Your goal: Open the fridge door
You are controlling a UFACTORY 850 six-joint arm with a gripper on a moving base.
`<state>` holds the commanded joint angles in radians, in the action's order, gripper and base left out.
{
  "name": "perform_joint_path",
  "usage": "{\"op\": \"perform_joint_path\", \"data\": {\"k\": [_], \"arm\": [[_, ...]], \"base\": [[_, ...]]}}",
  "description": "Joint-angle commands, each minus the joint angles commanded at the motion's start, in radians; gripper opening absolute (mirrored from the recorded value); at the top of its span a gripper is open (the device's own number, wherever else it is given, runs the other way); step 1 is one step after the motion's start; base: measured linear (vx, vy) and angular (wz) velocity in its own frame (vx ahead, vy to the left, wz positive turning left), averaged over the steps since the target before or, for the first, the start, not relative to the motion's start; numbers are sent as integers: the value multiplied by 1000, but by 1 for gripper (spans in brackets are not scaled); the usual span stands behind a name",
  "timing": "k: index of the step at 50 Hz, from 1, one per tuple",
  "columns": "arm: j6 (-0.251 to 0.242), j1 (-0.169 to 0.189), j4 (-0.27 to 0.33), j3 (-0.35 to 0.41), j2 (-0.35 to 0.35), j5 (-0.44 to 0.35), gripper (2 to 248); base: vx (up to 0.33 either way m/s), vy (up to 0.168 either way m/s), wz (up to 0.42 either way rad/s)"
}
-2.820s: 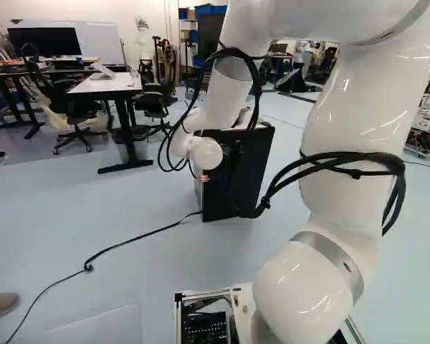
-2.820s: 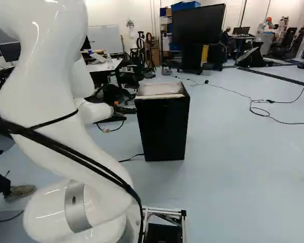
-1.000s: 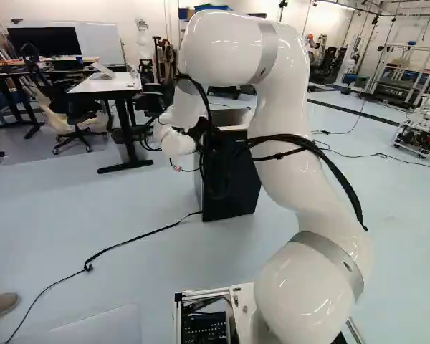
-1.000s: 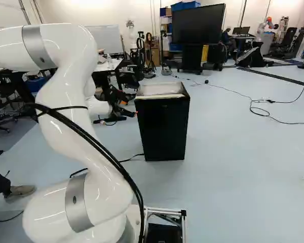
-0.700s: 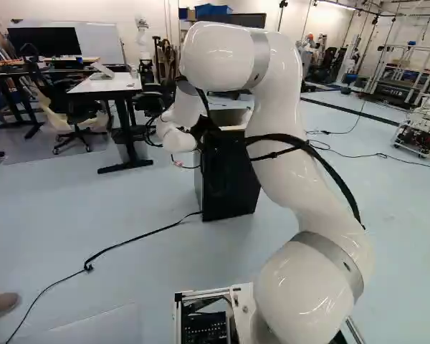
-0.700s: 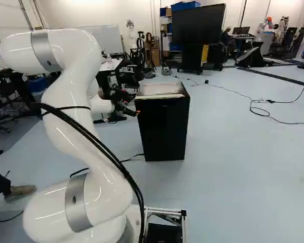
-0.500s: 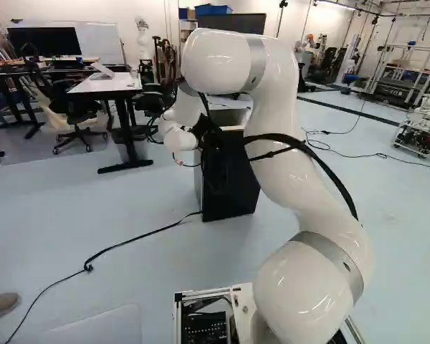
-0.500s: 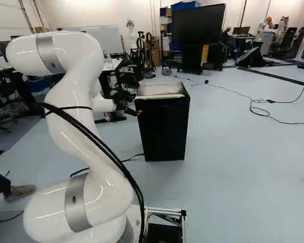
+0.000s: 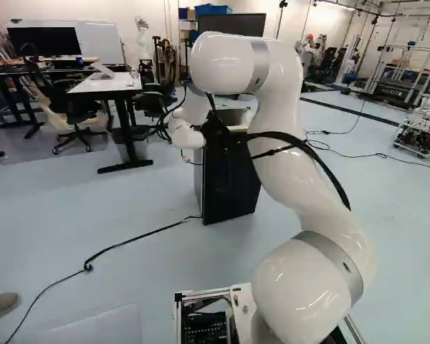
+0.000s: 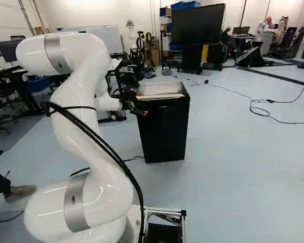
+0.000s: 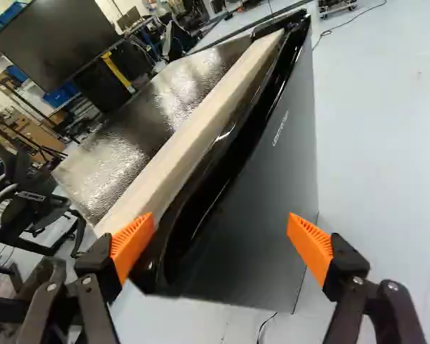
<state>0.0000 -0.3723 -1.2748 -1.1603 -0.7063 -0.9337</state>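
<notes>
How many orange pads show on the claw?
2. One pad shows over the near end of the pale strip atop the fridge; the other pad shows over the fridge's dark front.

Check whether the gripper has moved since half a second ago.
Yes: in the right base view, the gripper has shifted rightward against the large screen, its tip now further over the fridge.

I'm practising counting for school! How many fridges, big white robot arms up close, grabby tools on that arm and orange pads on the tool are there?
Fridge: 1
Big white arm up close: 1
Tool: 1
Orange pads: 2
Total: 5
</notes>
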Motion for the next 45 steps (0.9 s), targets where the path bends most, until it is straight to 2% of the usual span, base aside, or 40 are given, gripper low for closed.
{"op": "perform_joint_path", "data": {"k": [23, 45], "arm": [[0, 29, -1, 112, 72, -1, 247], [0, 58, -26, 221, 144, -23, 247]], "base": [[1, 0, 2], [0, 0, 0]]}}
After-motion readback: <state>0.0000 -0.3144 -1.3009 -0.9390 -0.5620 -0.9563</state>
